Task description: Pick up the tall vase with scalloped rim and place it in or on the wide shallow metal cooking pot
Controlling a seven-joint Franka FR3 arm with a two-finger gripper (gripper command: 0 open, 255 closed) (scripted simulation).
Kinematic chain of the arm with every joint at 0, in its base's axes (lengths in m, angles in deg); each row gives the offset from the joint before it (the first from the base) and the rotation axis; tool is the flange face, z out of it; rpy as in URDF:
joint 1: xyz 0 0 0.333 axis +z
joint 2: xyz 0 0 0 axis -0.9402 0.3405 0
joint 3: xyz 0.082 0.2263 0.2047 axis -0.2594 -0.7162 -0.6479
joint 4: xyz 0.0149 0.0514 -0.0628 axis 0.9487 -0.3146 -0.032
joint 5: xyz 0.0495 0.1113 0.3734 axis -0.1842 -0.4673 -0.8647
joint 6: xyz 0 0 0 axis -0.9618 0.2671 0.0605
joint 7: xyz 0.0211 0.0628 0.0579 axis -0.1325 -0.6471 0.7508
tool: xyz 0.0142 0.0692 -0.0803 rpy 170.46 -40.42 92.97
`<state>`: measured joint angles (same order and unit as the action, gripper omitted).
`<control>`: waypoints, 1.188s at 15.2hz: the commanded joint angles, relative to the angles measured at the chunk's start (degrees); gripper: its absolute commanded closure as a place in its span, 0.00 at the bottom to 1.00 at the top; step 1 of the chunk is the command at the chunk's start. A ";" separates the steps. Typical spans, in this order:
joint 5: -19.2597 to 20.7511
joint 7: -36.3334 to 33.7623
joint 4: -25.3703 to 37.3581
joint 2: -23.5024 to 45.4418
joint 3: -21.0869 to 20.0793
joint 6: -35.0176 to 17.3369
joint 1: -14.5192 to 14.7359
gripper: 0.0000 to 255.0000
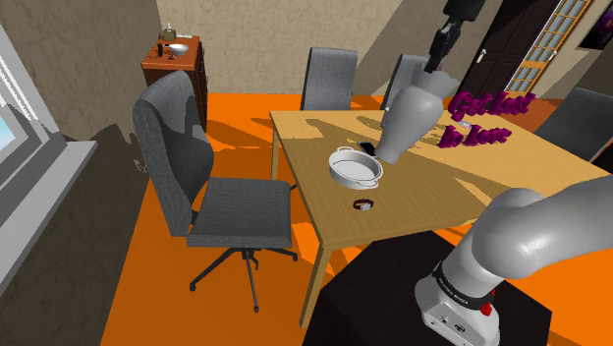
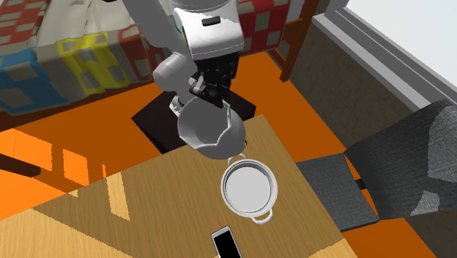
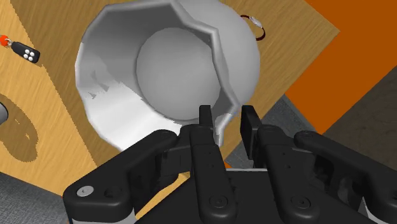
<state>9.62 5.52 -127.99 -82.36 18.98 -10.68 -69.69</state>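
- On the wooden desk (image 1: 472, 187): one wide, shallow pale pot (image 2: 249, 189) with two side handles; one black phone (image 2: 227, 243) just beside it; one small bracelet-like ring (image 1: 364, 204) near the desk's front edge; one black key fob (image 3: 27, 53) well apart from the others; one purple lettered ornament (image 1: 486, 118).
- Above the desk: one tall grey vase (image 1: 405, 123) with a scalloped rim, hanging tilted, mouth uppermost towards the hand. Its base hangs clear of the pot; the two do not touch.
- Around the desk: one grey swivel chair (image 1: 201, 177) on a star base, and three more grey chairs at the far side.
- The two black fingers (image 3: 205, 121) stand only narrowly apart and clasp the vase's rim wall between them, one inside the mouth and one outside. They touch nothing else.
- At the shoulder view's upper left: one brown cabinet (image 1: 177, 69) carrying one white bowl (image 1: 178, 48).
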 commanded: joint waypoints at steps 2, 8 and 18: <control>-1.77 -0.63 8.87 7.16 -0.03 1.79 1.33 1.00; -5.59 -1.58 28.44 21.51 0.43 7.50 3.06 1.00; -7.78 -2.42 35.52 28.88 0.63 7.51 3.58 1.00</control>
<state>1.56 3.22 -90.74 -52.64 19.74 -2.11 -66.20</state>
